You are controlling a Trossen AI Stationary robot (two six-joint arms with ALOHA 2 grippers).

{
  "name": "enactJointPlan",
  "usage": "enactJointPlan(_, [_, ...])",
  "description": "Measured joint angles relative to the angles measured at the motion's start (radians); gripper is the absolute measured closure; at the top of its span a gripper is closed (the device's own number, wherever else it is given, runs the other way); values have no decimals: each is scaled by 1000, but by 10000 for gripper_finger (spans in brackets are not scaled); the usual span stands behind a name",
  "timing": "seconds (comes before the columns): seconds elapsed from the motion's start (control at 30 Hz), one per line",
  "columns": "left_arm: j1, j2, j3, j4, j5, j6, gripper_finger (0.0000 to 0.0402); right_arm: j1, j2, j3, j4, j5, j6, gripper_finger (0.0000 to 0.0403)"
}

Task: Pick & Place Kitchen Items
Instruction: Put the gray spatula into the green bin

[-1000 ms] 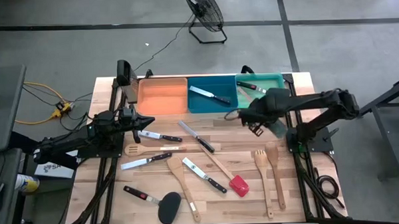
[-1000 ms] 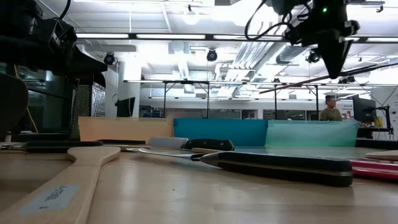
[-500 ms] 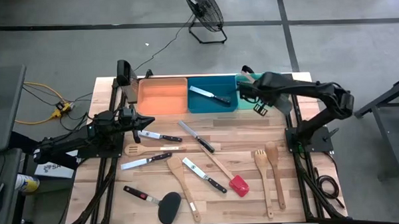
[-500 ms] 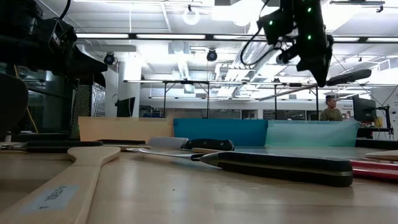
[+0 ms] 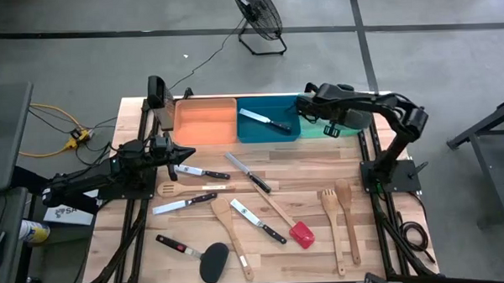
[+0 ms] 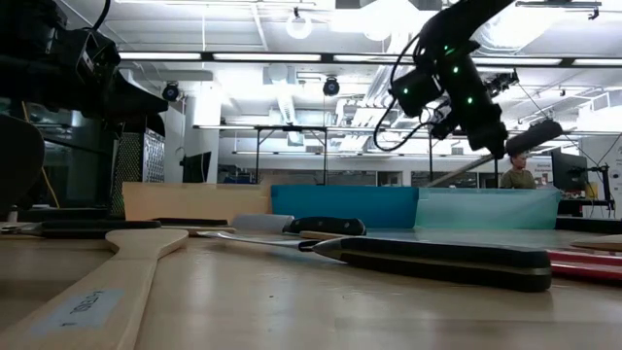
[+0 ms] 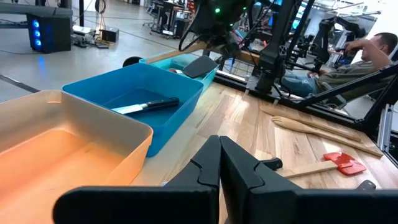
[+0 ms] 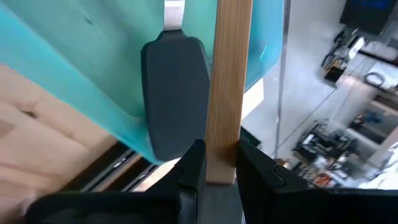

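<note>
Pinching one wooden-handled turner (image 8: 227, 87), right gripper (image 8: 214, 163) hovers over one green bin (image 8: 68, 68)

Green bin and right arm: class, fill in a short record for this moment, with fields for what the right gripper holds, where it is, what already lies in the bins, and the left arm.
right gripper: shut on a wooden-handled turner
turner head: dark, hanging over the green bin
right gripper place: above the green bin, at the table's far right
blue bin: one black-handled knife inside
orange bin: nothing seen inside
left gripper: shut, holding nothing, near the table's left edge
</note>
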Motion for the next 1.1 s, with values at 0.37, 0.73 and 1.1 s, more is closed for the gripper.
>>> enactJointPlan(0.37, [0,0,0,0,0,0,402,-11,29,0,156,-19,-162,349])
enactJointPlan(0.73, [0,0,0,0,0,0,402,-60,29,0,203,-148,-156,349])
enactJointPlan(1.1, [0,0,0,0,0,0,402,-120,29,0,228,-199,-223,349])
